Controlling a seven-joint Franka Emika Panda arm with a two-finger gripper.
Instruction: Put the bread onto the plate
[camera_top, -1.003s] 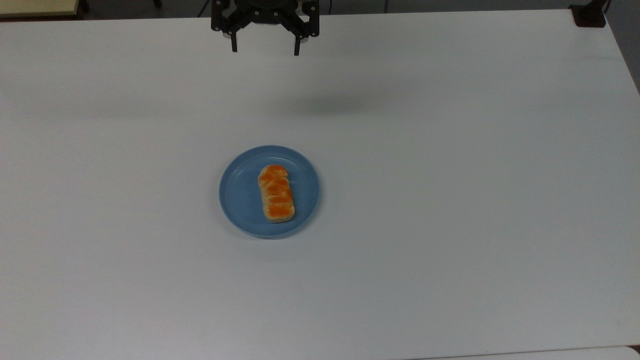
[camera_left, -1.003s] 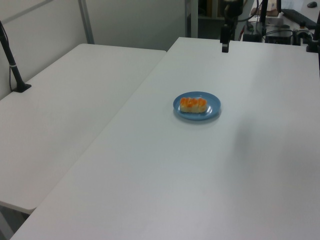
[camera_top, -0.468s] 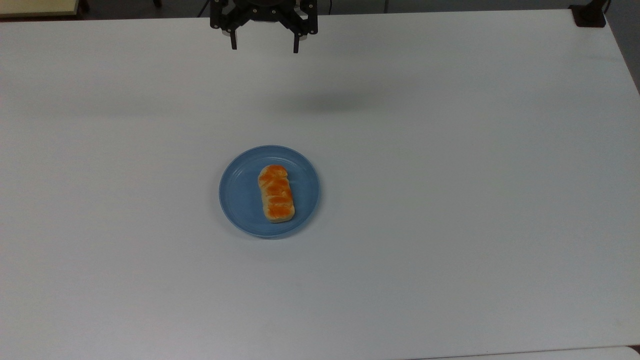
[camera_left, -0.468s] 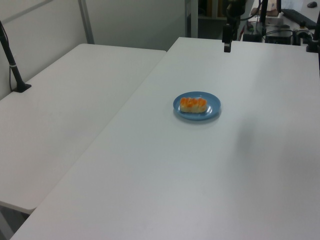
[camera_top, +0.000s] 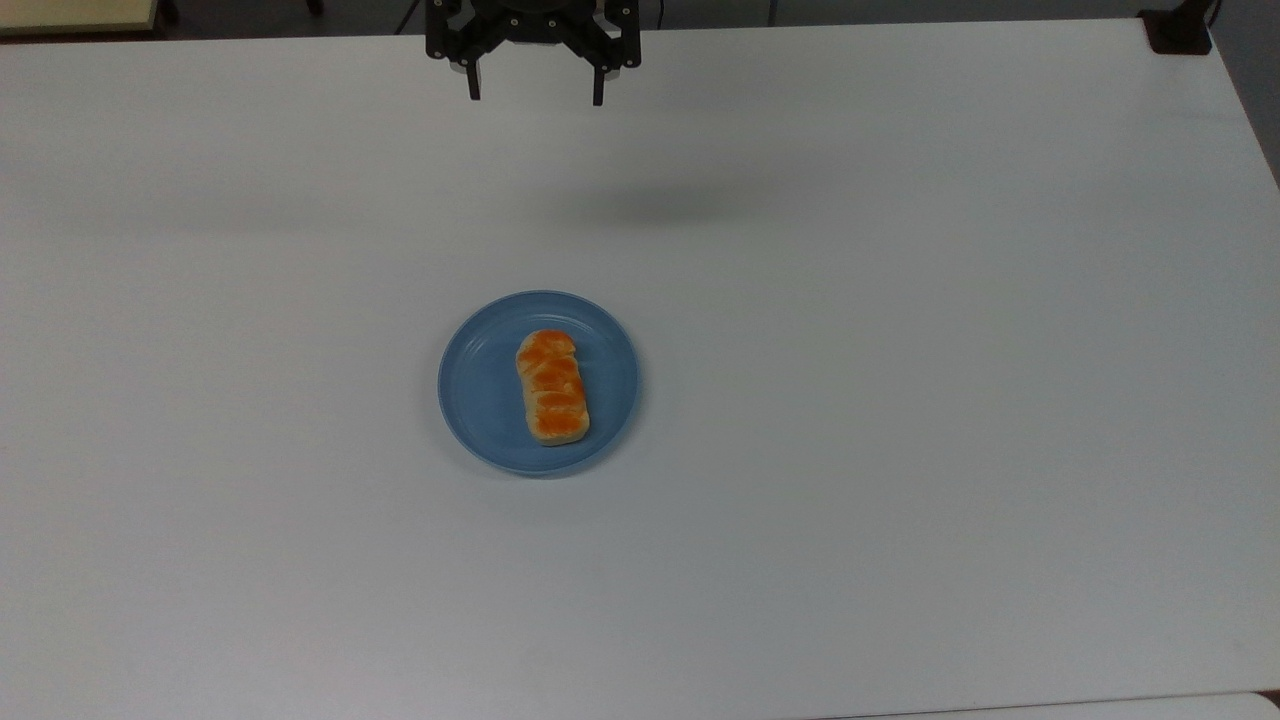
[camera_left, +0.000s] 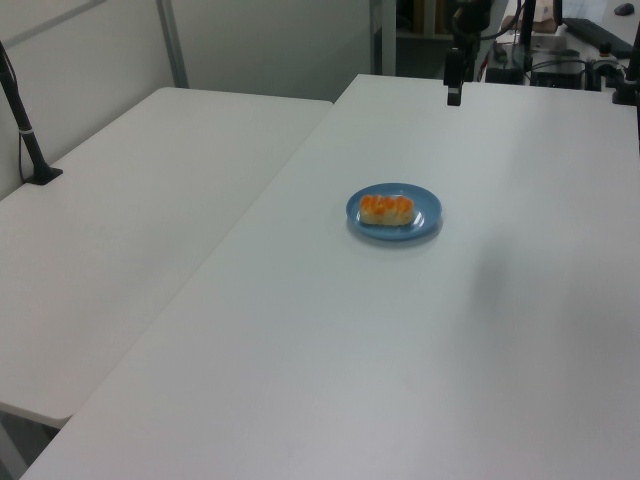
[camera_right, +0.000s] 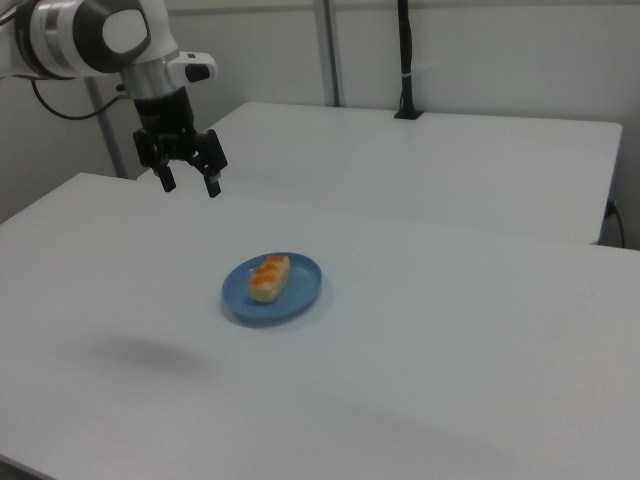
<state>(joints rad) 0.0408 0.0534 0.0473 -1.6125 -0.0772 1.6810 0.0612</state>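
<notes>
the bread (camera_top: 552, 388) lies flat on the blue plate (camera_top: 478, 390), lengthwise, inside the rim, a little toward the top view's right of centre; neither has shifted over the last second. the gripper (camera_top: 534, 98) hangs high over the far edge of the white table (camera_top: 900, 400), well apart from the plate, fingers spread wide and holding nothing. compared with a second ago it has only drifted slightly, a small wobble near the table edge, nothing closer to the food. my reading: the placing is done and the arm is parked or backing off. around: a second white table (camera_left: 130, 200) beside this one, a black post (camera_left: 25, 130) clamped on it, cables and gear beyond the far edge. nothing stands between arm and plate.
</notes>
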